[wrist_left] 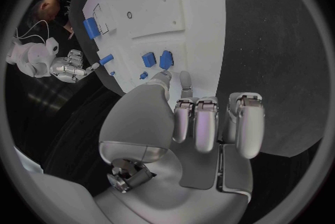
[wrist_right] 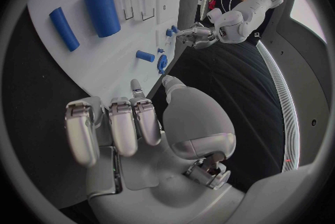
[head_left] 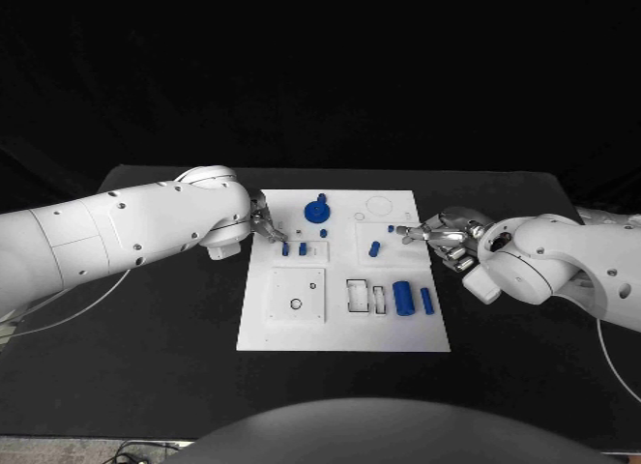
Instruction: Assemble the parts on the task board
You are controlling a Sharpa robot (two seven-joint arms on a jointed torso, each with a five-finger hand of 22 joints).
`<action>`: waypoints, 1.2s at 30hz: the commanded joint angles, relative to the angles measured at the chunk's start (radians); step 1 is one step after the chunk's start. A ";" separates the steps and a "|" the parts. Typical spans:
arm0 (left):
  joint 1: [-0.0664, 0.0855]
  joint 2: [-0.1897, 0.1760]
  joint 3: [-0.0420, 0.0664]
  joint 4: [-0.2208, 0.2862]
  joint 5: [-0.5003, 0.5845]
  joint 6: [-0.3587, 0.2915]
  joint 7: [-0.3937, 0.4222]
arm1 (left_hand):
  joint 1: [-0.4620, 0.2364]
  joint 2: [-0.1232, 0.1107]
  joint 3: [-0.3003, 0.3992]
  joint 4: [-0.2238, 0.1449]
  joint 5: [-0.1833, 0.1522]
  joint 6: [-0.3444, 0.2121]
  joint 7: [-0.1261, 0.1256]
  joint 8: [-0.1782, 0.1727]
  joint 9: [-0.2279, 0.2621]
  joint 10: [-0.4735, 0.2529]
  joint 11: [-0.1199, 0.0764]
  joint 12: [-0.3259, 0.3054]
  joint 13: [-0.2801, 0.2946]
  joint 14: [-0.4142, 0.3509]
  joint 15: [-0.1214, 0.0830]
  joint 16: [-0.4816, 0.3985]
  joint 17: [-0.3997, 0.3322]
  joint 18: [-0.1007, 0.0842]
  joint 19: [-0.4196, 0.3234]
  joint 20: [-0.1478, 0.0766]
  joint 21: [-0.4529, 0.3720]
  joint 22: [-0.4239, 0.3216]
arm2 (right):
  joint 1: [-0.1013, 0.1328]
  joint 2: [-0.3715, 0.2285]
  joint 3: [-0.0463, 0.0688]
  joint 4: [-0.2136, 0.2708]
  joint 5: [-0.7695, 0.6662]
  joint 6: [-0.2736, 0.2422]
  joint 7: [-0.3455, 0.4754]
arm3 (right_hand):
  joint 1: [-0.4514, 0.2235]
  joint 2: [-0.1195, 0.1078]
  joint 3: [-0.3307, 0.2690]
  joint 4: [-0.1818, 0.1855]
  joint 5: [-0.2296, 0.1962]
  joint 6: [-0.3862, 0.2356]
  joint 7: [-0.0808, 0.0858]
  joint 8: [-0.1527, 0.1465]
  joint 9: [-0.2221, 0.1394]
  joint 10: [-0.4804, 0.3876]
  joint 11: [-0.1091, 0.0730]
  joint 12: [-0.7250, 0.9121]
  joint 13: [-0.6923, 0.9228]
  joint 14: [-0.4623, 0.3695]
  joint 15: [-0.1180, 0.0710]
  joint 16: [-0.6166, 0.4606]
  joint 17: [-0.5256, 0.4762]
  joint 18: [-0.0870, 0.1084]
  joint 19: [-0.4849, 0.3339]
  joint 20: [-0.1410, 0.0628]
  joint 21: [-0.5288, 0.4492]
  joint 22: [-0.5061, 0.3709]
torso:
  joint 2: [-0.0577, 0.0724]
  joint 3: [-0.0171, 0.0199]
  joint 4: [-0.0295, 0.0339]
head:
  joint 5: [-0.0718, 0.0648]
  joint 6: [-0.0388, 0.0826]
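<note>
The white task board (head_left: pixel 341 333) lies mid-table. On it are a blue gear-like part (head_left: pixel 317 211), two small blue blocks (head_left: pixel 295 248), a short blue peg (head_left: pixel 374 248), a thick blue cylinder (head_left: pixel 402 298) and a thin one (head_left: pixel 426 301). My left hand (head_left: pixel 265 230) hovers at the board's left edge beside the two blocks (wrist_left: pixel 158 60); its thumb and one finger (wrist_left: pixel 186 80) reach out apart, the others curl in, and it holds nothing. At the right edge my right hand (head_left: pixel 439 232) sits the same way, empty, with the peg (wrist_right: pixel 145 56) just beyond its fingertips (wrist_right: pixel 136 85).
Two black-outlined rectangular slots (head_left: pixel 367 296) lie left of the thick cylinder. A black ring (head_left: pixel 295 304) rests on a raised square plate at the board's front left. Black table surrounds the board on all sides.
</note>
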 commanded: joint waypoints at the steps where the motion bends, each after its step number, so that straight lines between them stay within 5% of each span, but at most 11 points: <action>1: 0.000 0.001 0.000 0.004 0.014 0.012 0.019 | 0.000 0.001 -0.006 0.002 -0.005 -0.002 0.001 0.004 -0.001 0.102 0.001 0.002 0.263 0.104 0.000 0.003 0.263 -0.007 0.107 -0.005 0.002 0.263 | -0.001 0.001 0.000 0.000 -0.008 0.007 0.001 | 0.009 0.001 -0.005 0.000 0.006 -0.006 -0.001 0.004 0.001 0.105 0.006 0.004 0.263 0.108 0.007 0.004 0.263 -0.007 0.103 0.009 0.004 0.263 | 0.000 0.0000 0.0001 | -0.001 0.000; 36: 0.000 -0.008 0.000 0.015 0.023 0.005 0.031 | 0.000 0.000 -0.008 0.002 -0.006 -0.001 0.001 0.005 -0.001 0.102 0.001 0.002 0.263 0.104 0.000 0.003 0.263 -0.007 0.107 -0.005 0.002 0.263 | -0.001 0.001 0.000 -0.001 -0.008 0.007 0.001 | 0.012 0.002 -0.006 0.000 0.007 -0.007 -0.001 0.005 0.001 0.105 0.006 0.004 0.263 0.108 0.007 0.004 0.263 -0.007 0.103 0.009 0.004 0.263 | 0.001 -0.0001 0.0003 | 0.000 0.000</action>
